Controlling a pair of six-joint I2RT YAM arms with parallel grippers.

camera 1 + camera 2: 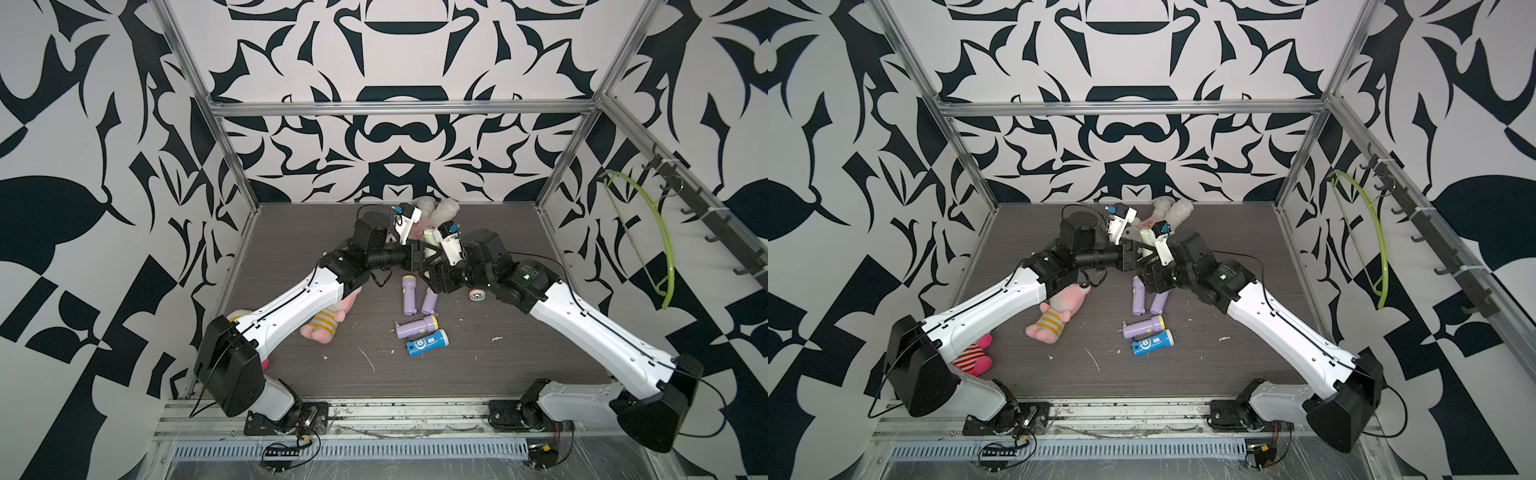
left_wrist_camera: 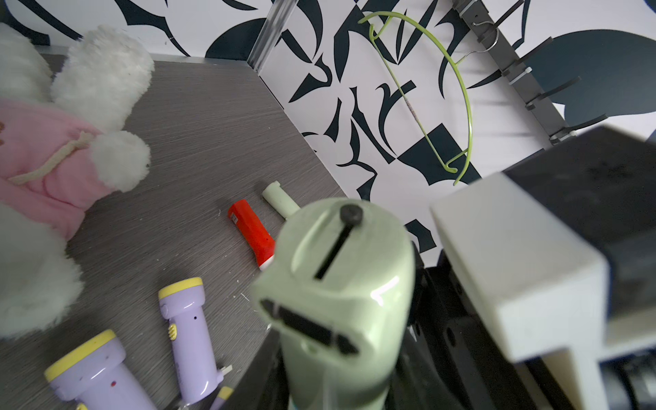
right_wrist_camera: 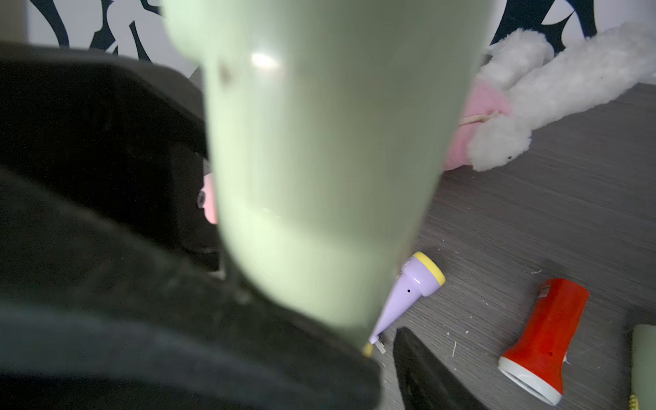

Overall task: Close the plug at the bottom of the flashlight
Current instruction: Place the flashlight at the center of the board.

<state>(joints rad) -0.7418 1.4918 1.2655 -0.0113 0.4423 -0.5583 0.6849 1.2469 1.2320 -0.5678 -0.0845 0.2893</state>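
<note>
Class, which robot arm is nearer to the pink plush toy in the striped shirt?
Left. The left arm reaches over the pink plush toy; the right arm lies across the table, beyond the flashlights.

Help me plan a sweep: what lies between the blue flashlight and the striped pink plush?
Between the blue flashlight and the striped plush, a lavender flashlight right beside the blue one, then bare table with small white scraps, seen in both top views.

flashlight (image 2: 337, 284) | pale green glossy plastic | up in the air, mid-rear of the scene in both top views (image 1: 429, 244) (image 1: 1147, 246) | base end toward left wrist view, showing black slit, round black knob, dark slot | plug not made out
</note>
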